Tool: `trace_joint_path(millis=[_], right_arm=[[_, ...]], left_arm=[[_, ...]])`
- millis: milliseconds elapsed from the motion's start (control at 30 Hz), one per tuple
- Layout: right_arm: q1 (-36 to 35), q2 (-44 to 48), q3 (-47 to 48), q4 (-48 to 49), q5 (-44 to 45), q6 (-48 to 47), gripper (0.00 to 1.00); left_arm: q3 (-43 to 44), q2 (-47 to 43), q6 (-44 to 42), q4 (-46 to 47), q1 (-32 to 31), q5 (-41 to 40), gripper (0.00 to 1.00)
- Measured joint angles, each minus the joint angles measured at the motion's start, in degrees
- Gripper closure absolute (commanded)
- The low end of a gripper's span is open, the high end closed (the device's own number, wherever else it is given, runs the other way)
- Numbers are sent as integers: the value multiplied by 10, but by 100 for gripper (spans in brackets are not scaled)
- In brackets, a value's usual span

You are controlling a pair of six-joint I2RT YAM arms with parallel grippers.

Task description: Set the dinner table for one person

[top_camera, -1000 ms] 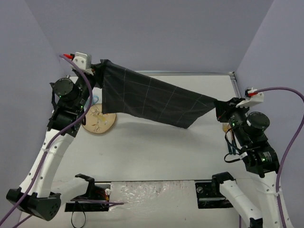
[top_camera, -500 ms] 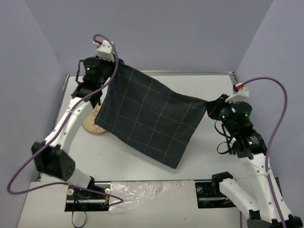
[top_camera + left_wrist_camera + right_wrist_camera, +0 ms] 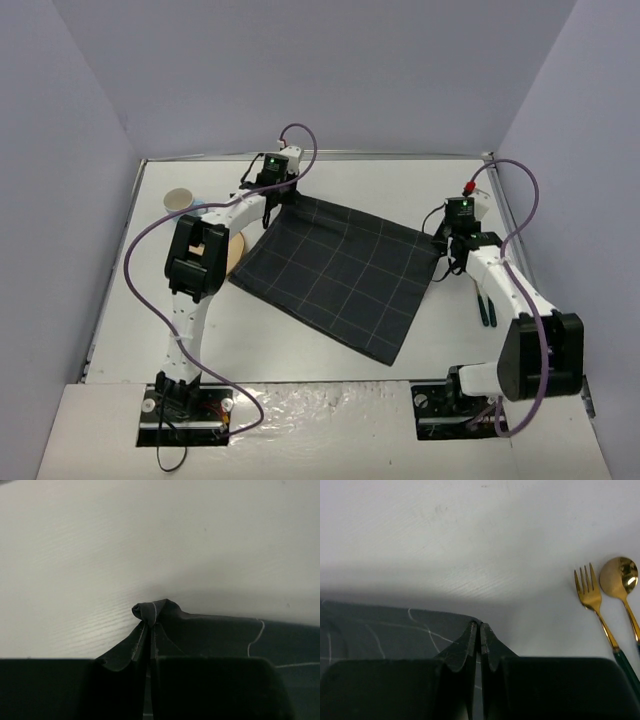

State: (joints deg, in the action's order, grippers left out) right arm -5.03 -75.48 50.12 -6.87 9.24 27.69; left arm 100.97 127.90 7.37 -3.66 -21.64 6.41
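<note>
At upper centre of the frame, the left end effector [image 3: 280,195] is clamped on one corner of the checked cloth [image 3: 335,270]. The right end effector [image 3: 443,240], mid-right, pinches the neighbouring corner. Both arms stretch forward, low. The cloth lies diamond-wise on the white tabletop [image 3: 280,350], whose long axis runs left to right.

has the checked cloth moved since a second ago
Yes. The checked cloth hung across the far rim of the dinner table; now it lies spread below that rim, lower and nearer the arm bases.
</note>
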Motion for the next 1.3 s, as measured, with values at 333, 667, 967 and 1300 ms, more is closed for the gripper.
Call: trace_joint_path(millis=[333,667,967,1300], right_arm=[[25,-262,178,58,3,-50,100],[24,-420,360,73,-37,-148,100],[22,-516,466,90,-99,-206,100],[20,-562,508,91,-123,-219,73]], left_arm=[[30,8,96,-9,14,-94,100],[13,8,168,-44,23,-147,100],[6,8,203,-63,40,-170,100],[13,14,178,-66,53,-171,56]])
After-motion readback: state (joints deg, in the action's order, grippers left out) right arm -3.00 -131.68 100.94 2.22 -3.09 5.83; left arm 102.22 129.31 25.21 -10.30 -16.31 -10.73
